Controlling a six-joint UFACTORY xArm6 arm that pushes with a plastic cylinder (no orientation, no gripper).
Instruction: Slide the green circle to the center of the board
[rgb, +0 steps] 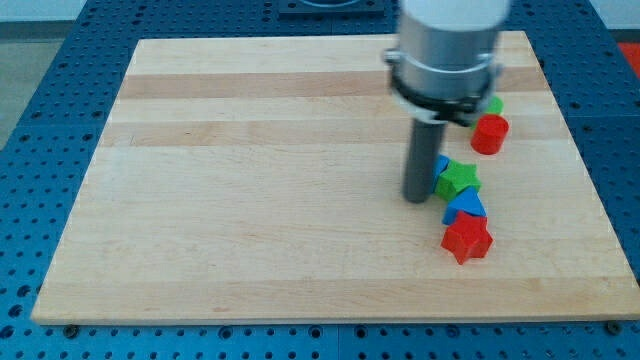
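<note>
Robot rod on a wooden board (250, 180) beside a line of small coloured blocks.

My tip (417, 199) sits right of the board's middle, just left of a green star (459, 178). A partly hidden blue block (442, 164) lies between the rod and the star. Below them are a blue triangle (467, 205) and a red star (467, 240). Higher up, a red cylinder (489, 133) touches a mostly hidden green block (494, 104).
</note>
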